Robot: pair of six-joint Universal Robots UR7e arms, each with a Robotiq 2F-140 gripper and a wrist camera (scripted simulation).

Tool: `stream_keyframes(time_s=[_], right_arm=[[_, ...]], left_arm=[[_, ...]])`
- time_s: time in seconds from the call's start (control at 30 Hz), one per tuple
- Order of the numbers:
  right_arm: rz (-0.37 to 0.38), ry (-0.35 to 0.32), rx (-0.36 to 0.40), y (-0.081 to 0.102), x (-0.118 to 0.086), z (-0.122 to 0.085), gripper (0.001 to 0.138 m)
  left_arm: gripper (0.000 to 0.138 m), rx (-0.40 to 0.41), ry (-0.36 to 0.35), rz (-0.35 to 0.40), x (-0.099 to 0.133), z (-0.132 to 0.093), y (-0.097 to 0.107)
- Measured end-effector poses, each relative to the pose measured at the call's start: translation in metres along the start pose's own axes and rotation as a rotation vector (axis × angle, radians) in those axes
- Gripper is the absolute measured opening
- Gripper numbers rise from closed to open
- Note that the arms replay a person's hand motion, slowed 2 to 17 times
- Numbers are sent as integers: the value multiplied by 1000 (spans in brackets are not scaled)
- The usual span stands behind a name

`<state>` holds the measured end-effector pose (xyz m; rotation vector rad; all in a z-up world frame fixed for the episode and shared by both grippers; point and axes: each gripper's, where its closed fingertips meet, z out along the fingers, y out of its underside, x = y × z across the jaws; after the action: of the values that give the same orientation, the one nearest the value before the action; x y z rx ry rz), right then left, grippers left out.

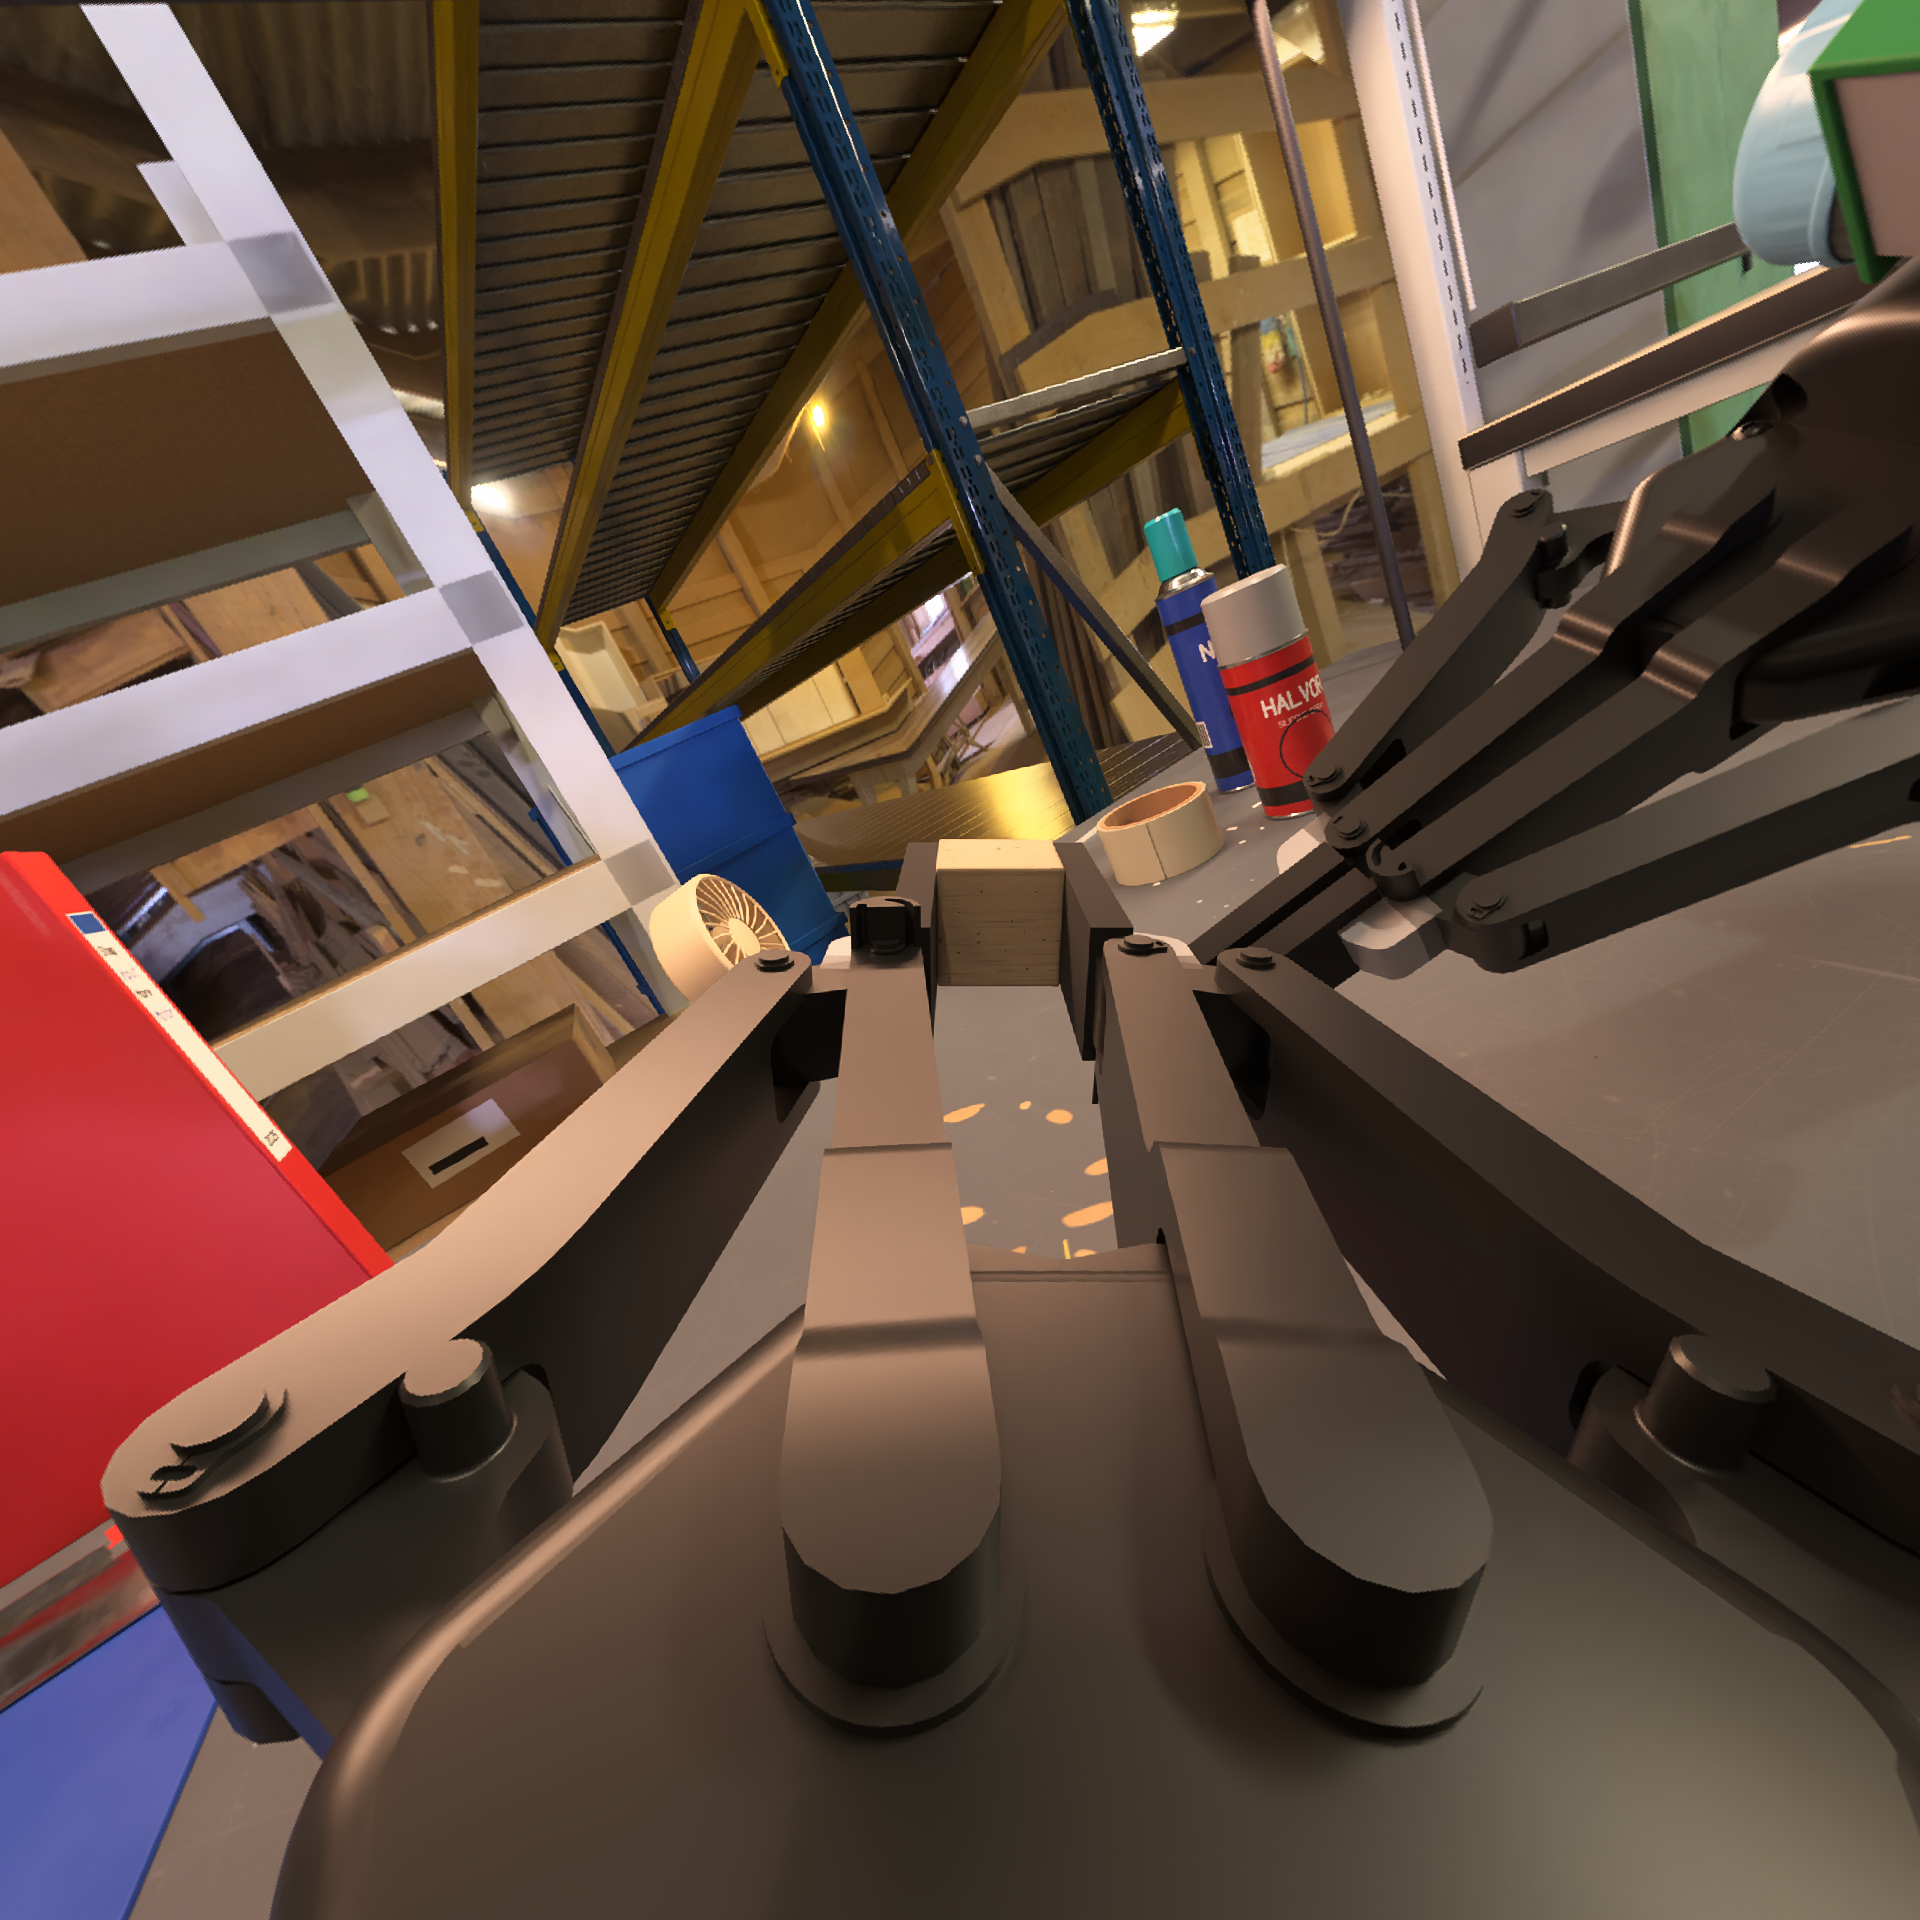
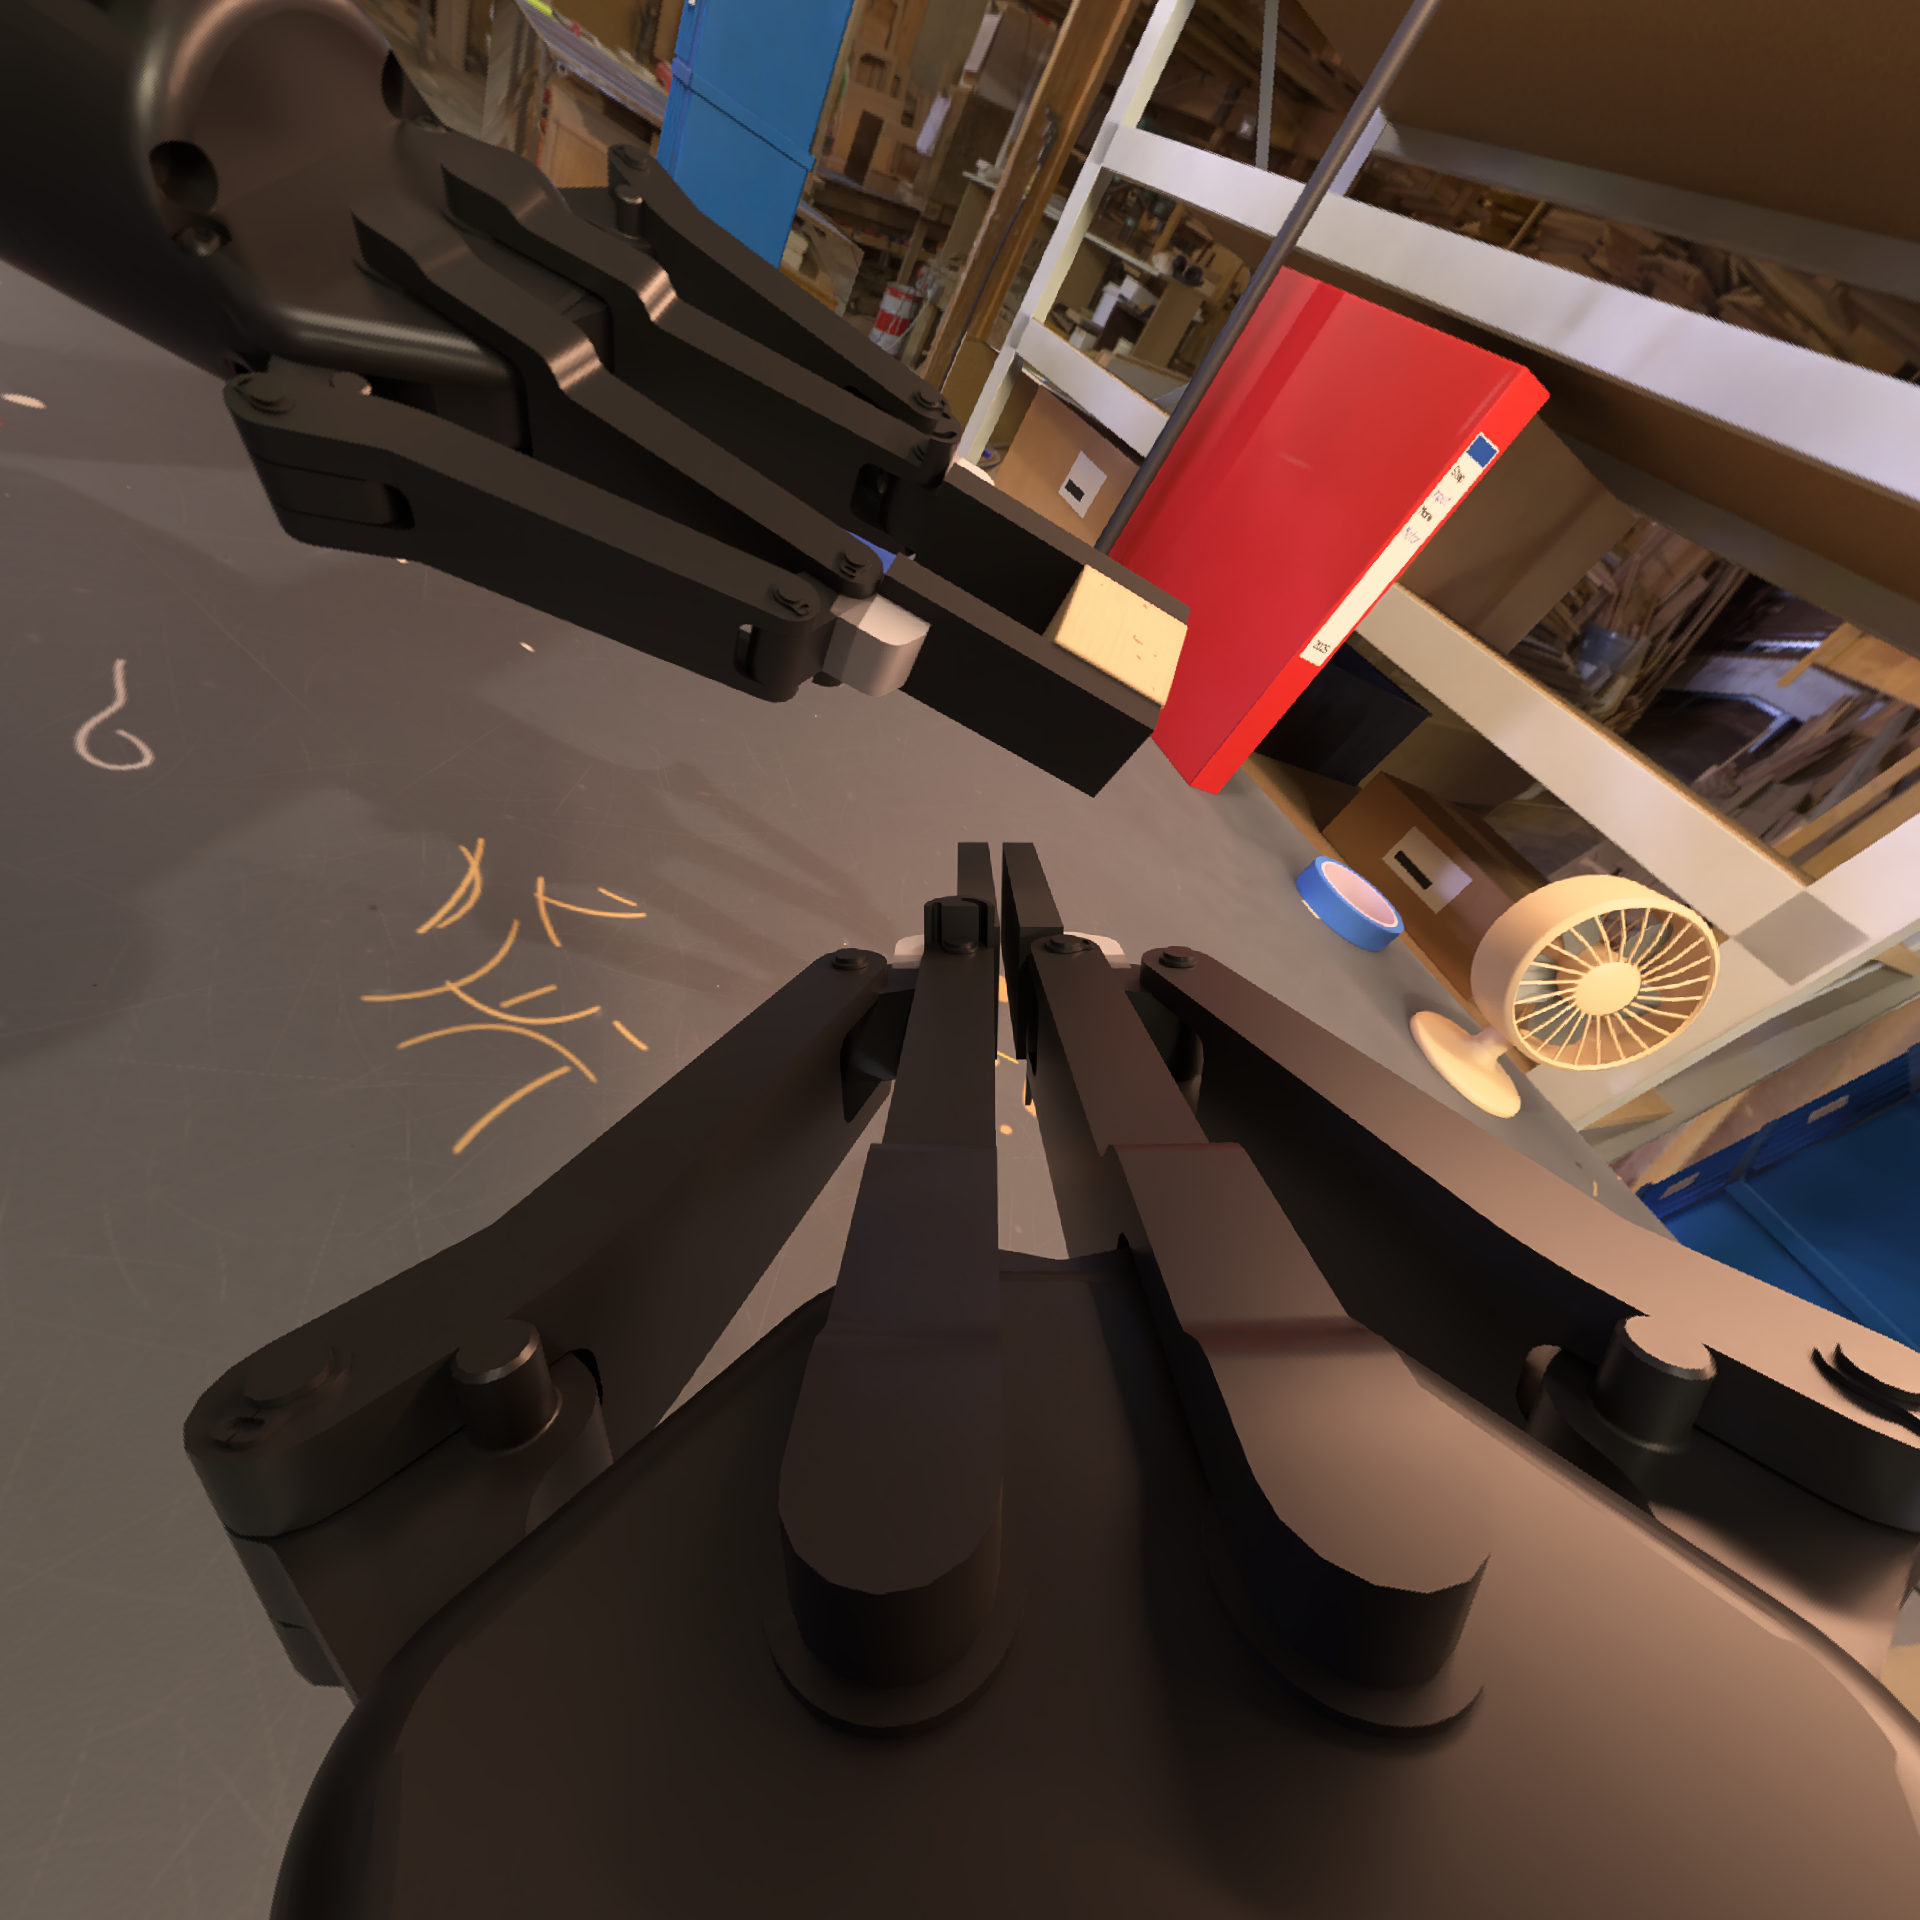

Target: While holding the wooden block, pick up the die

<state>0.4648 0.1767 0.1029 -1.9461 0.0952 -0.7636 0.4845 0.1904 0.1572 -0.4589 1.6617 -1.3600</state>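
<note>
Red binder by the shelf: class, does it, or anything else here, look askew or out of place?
No. The red binder stands upright. Nothing stands out: the left gripper squarely clamps the wooden block.

A grey bench [image 2: 260, 623], scratched and marked with orange scribbles, stands in a timber workshop under warm lamps [image 1: 818, 416]. White shelving [image 1: 343, 665] runs alongside, with blue-and-yellow racking [image 1: 935, 416] and what may be stacked lumber [image 2: 1787, 727] beyond.
</note>
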Motion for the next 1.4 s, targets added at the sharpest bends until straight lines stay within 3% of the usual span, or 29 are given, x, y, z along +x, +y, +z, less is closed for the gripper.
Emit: stream_keyframes(time_s=[0.27, 0.63, 0.9, 1.13, 1.23, 1.4], right_arm=[[-71, 18, 17, 0, -2, -1, 4], [10, 21, -2, 1, 7, 0, 3], [-36, 22, -2, 1, 1, -1, 2], [-33, 92, -35, 11, 22, -5, 3], [11, 111, -40, 14, 33, -9, 4], [90, 49, -20, 15, 34, -13, 4]], left_arm=[[29, -10, 3, -7, 1, -1, 2], [29, -15, -25, 36, -2, 2, -1], [29, -22, -9, -3, -1, 1, 3], [29, -62, -173, 66, -39, -10, 11], [29, -58, -190, 35, -50, -13, 13], [29, -24, -206, -128, -76, -24, 16]])
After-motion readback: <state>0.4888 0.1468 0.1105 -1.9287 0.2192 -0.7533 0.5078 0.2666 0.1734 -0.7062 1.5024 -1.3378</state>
